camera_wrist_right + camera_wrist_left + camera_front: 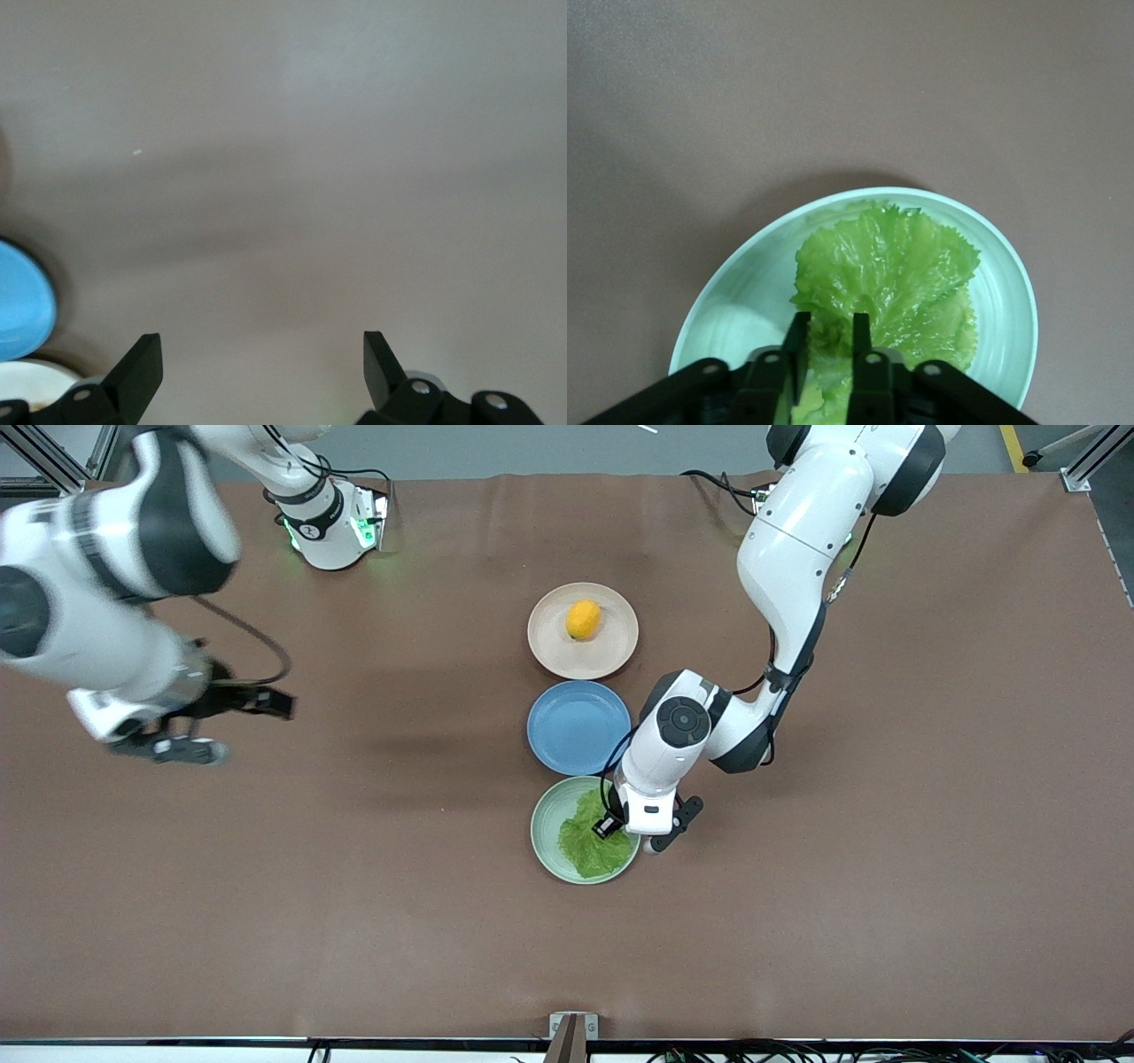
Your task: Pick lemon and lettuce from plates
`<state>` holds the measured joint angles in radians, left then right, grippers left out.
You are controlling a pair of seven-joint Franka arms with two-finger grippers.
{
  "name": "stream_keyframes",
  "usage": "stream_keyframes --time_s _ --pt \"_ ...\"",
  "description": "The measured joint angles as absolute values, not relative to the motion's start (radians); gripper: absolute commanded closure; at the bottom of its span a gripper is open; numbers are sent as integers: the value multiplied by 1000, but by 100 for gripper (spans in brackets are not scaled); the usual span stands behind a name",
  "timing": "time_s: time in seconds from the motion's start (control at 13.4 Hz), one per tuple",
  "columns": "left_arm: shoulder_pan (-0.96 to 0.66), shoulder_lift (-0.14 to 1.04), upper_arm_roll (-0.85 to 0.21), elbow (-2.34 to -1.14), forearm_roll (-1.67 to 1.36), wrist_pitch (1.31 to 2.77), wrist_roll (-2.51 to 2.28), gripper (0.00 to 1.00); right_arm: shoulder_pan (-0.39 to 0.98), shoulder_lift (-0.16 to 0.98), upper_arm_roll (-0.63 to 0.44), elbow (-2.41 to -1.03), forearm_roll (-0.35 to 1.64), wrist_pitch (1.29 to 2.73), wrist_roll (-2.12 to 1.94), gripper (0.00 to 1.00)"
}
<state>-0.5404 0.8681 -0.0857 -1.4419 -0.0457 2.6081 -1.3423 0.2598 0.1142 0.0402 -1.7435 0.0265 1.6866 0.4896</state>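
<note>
The lettuce (589, 846) lies on the mint green plate (543, 824), the plate nearest the front camera. My left gripper (620, 828) is down on it, its two fingers closed narrowly on the leaf's paler stem end. The left wrist view shows the gripper (830, 323) pinching the lettuce (895, 274), which still rests on the plate (744, 301). The lemon (583, 619) sits on the beige-pink plate (554, 651), farthest from the front camera. My right gripper (177, 748) is open and empty over bare table toward the right arm's end; it also shows in the right wrist view (263, 354).
An empty blue plate (578, 726) lies between the two task plates, close to the left arm's wrist. Its edge shows in the right wrist view (22, 301). Brown table surface lies all around the row of plates.
</note>
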Motion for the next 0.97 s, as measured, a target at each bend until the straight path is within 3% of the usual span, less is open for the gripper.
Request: stream_keyframes --time_s 0.15,0.45,0.67,0.97 --pt "-540 868 -86 -1441 -46 2609 -1344 99 397 86 47 -1812 61 1755 698 0" --pt "-541 864 -87 -1422 -46 2621 -1379 99 614 57 48 -1975 88 1953 1018 0" --pt "-540 804 -89 -1397 -57 2616 -1402 99 785 64 47 -2121 93 2224 1250 0" --pt "-474 615 -87 -1400 -63 2333 -1360 99 976 177 46 -2188 89 2446 1451 0"
